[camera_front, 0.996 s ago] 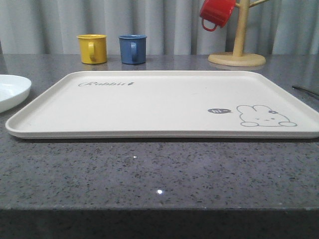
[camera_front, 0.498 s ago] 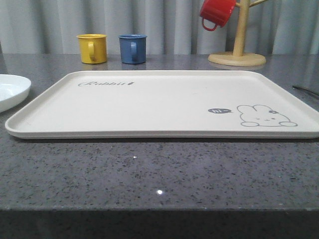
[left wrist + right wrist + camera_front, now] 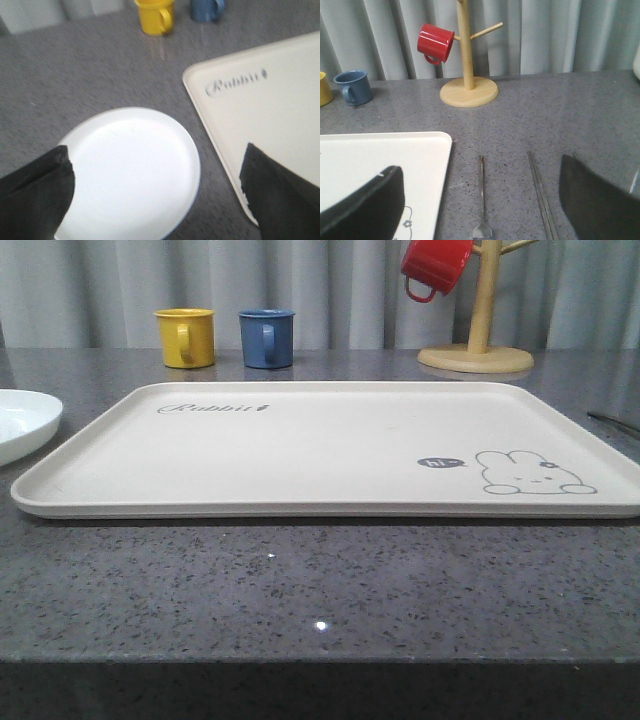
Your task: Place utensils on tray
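Observation:
The cream tray [image 3: 330,445] with the rabbit drawing lies bare in the middle of the table. Left of it sits the round white plate [image 3: 25,422], also bare. In the left wrist view my left gripper [image 3: 156,160] hangs open above the plate [image 3: 125,170], close to the tray's "Rabbit" corner [image 3: 270,115]. In the right wrist view my right gripper [image 3: 480,167] is open over the counter right of the tray [image 3: 380,160]. A silver fork [image 3: 481,195] lies between its fingers, and flat metal chopsticks [image 3: 540,195] lie beside its right finger [image 3: 597,200].
A yellow cup [image 3: 186,337] and a blue cup [image 3: 266,338] stand behind the tray. A wooden mug tree [image 3: 478,350] at the back right carries a red cup [image 3: 435,267]. A thin dark utensil end [image 3: 615,422] shows at the right edge.

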{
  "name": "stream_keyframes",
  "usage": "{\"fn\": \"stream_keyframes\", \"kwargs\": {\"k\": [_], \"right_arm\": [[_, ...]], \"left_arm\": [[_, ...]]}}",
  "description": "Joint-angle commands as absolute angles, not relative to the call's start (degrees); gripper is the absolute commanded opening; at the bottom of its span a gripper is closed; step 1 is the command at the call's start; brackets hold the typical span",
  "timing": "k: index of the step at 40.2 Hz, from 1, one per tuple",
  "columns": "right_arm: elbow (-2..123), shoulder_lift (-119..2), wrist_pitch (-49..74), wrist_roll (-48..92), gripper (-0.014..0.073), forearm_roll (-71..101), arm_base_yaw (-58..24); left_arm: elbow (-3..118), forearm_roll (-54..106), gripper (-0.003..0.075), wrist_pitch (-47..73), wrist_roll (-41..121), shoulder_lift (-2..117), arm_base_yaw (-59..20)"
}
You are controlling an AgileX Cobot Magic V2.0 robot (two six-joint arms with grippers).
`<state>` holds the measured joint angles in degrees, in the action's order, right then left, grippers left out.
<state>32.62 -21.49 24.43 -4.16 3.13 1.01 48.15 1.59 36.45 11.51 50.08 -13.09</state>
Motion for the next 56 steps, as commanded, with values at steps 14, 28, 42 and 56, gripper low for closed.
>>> {"fn": "stream_keyframes", "kwargs": {"k": [14, 28, 42, 56], "right_arm": [[34.66, -22.33, 20.21, -3.84, 0.0646, 3.28, 1.3], [34.66, -22.33, 20.21, -3.84, 0.0646, 3.28, 1.3], [34.66, -22.33, 20.21, -3.84, 0.0646, 3.28, 1.3], [34.66, -22.33, 20.21, -3.84, 0.0646, 3.28, 1.3]], "left_arm": [[60.38, -3.39, 0.064, 56.17, 13.16, 74.28, -16.21], [60.38, -3.67, 0.0638, 51.56, 13.16, 82.75, -16.21], [60.38, -3.67, 0.0206, 53.81, 13.16, 83.16, -16.21], [63.12, -4.27, -0.0018, 53.49, 13.16, 81.59, -16.43]]}}
